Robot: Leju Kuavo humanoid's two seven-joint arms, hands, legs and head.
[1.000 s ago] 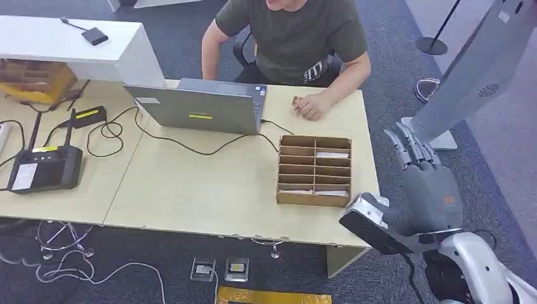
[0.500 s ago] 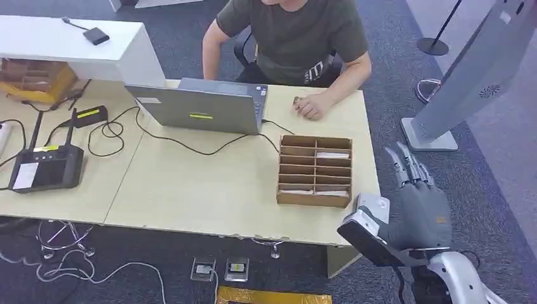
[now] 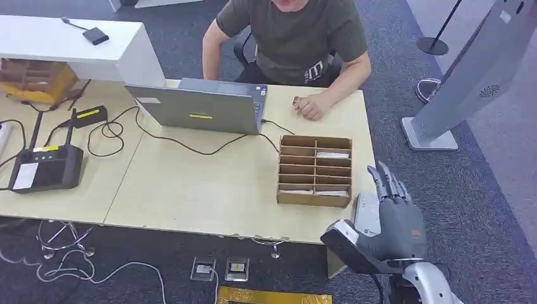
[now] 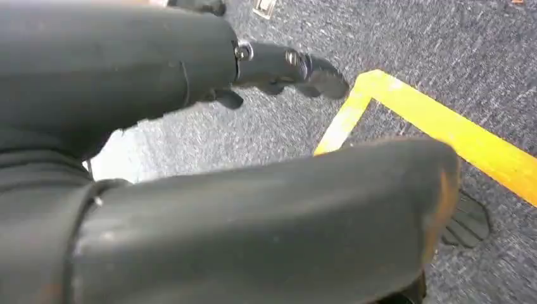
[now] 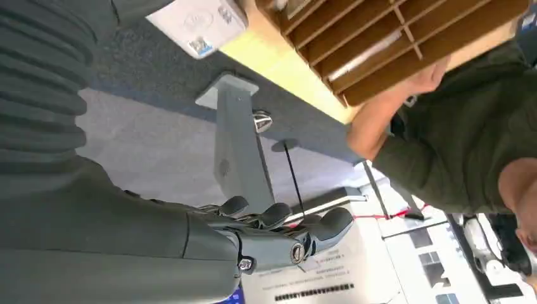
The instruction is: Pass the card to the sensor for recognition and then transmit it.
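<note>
A cardboard card organizer [image 3: 315, 171] stands on the wooden table [image 3: 202, 190], with white cards [image 3: 332, 154] lying in some of its slots. A small white sensor box [image 3: 366, 214] sits at the table's front right corner, and it also shows in the right wrist view [image 5: 196, 22] beside the organizer [image 5: 392, 44]. My right hand [image 3: 394, 212] hovers just right of the sensor with fingers straight and apart, holding nothing. The right wrist view shows its fingers [image 5: 285, 234] spread and bare. My left hand [image 4: 278, 66] hangs over the carpet with nothing in it.
A person sits behind the table with a fist [image 3: 310, 106] resting near the organizer. A grey laptop [image 3: 202, 107], cables and a black device [image 3: 44, 168] occupy the table's left and middle. A grey kiosk stand [image 3: 468, 76] rises at the right. Yellow floor tape [image 4: 443, 133] runs below my left hand.
My right hand has come down and to the left, from beside the kiosk base to the table's front right corner by the sensor. It stays spread and holds nothing.
</note>
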